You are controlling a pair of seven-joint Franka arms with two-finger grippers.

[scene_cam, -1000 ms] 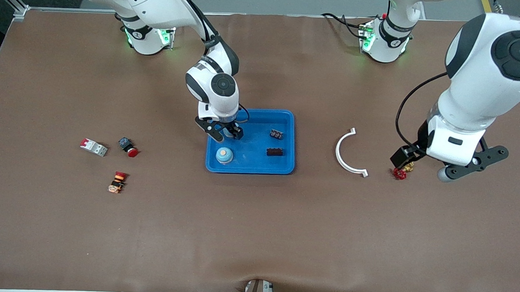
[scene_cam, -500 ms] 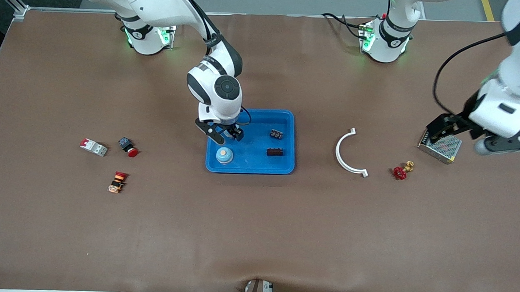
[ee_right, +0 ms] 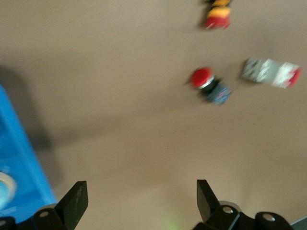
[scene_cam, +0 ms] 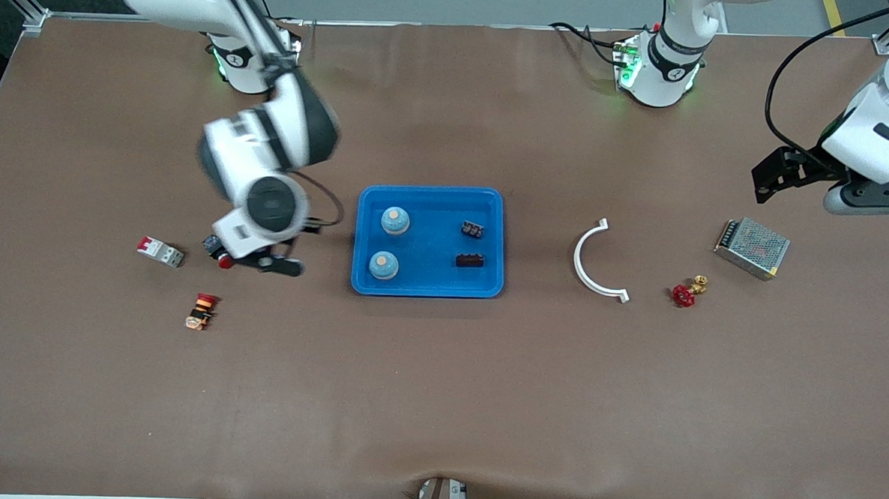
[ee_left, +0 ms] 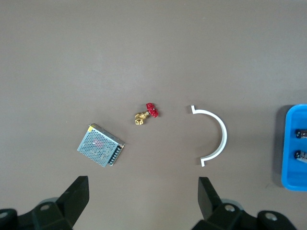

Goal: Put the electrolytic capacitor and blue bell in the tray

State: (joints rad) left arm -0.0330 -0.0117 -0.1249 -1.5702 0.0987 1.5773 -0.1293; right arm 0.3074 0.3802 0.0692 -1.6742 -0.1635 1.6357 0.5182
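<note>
Your right hand up over the surface by the red push button, fingers apart and empty, blue tray just beside it holding two blue bells and two dark parts, your left hand spread wide, empty, over the metal mesh box.

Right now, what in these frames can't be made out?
- Front view: the right gripper is motion-blurred, and its arm covers part of the red-capped button.
- Front view: the two small dark parts in the tray are too small to identify.
- Left wrist view: the tray is cut off at the frame edge.
</note>
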